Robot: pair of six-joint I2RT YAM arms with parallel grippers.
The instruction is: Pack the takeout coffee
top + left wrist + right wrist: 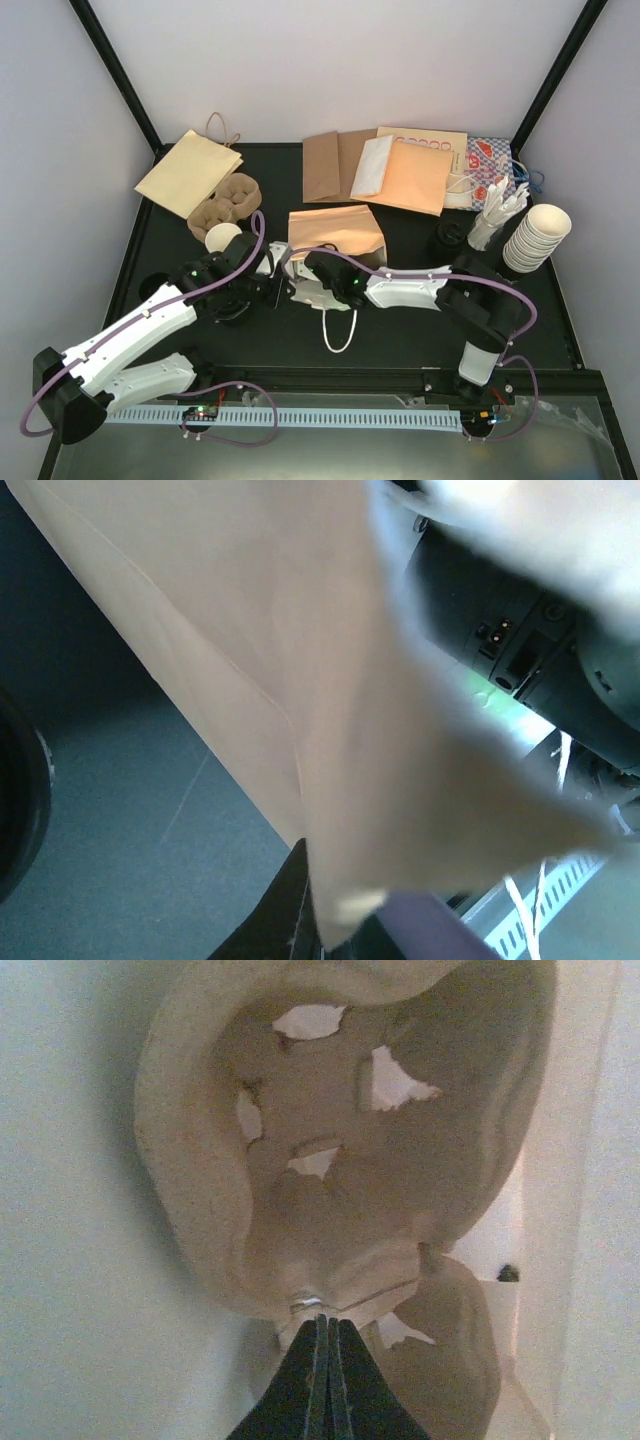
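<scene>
Two pincers: the left pincer [335, 935] pinches one smooth kraft bag [300, 680] by its edge, the right pincer [325, 1325] is pressed together before one rough moulded pulp tray [200, 1160], whose near well is empty.

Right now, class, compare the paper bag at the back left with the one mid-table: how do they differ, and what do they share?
The back-left bag lies flat, untouched; the middle bag is opened out, the left gripper shut on its paper. The back-left bag is pale tan with a brown handle; the middle bag is more orange with a white handle. Both are handled paper bags.
</scene>
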